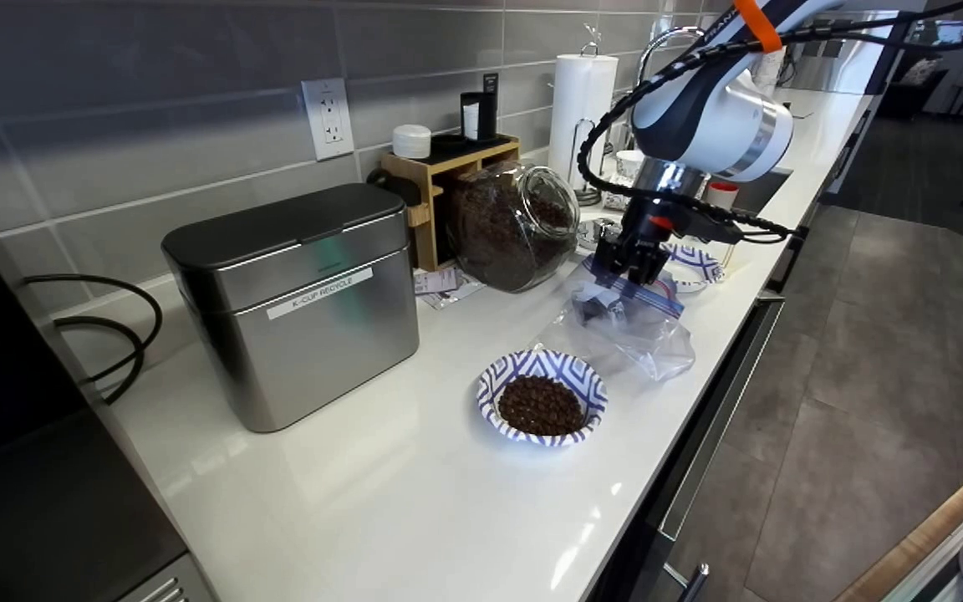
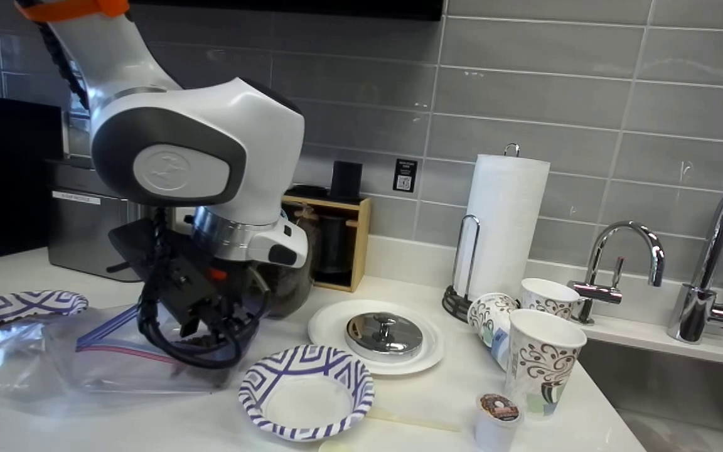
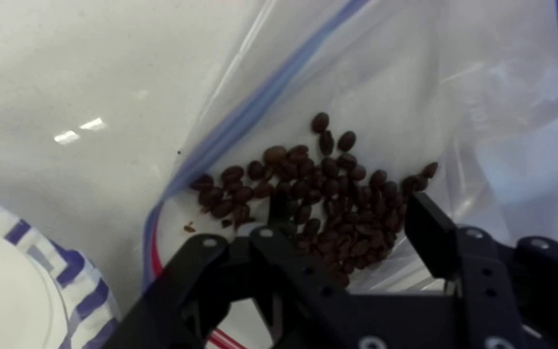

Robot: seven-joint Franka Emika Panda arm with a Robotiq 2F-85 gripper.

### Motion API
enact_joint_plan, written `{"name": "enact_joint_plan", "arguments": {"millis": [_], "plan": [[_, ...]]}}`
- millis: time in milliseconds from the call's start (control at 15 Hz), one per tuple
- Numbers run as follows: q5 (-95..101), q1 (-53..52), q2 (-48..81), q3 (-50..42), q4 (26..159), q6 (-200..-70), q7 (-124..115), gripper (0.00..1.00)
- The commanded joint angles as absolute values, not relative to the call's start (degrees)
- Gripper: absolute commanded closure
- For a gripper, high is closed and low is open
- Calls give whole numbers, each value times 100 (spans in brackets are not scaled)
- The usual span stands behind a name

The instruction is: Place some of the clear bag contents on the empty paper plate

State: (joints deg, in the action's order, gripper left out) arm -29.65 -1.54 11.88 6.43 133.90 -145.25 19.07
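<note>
The clear bag lies on the counter with its blue-and-red zip mouth spread apart. Its contents, dark brown coffee beans, sit in a loose heap inside. My gripper reaches down into the bag mouth, jaws apart, with beans below and between its fingers; in the wrist view no bean is clearly pinched. The empty paper plate, blue-and-white rimmed with a bare white centre, rests right beside the bag mouth. It also shows at the left edge of the wrist view. Cable and camera mount hide the fingertips in an exterior view.
A patterned bowl of beans stands by the bag's closed end. Behind are a large glass jar, a steel bin and a white plate with a metal lid. Paper cups and a coffee pod stand near the sink.
</note>
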Motion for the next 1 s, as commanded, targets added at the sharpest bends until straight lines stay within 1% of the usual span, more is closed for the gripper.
{"name": "enact_joint_plan", "arguments": {"millis": [0,400,467,533,600,667,800,867,933], "plan": [[-2550,-214,1343,680,13353,-14723,1556,33],[-1925,-317,1385,660,13321,-14782,1128,37],[-1836,-326,1394,660,13311,-14781,1075,41],[-1750,-334,1404,660,13302,-14776,1020,53],[-1680,-341,1410,660,13295,-14769,964,56],[-1610,-349,1417,660,13290,-14766,927,67],[-1506,-354,1416,661,13287,-14759,867,82],[-1453,-357,1418,657,13289,-14753,840,89],[-1414,-358,1420,658,13291,-14751,816,91]]}}
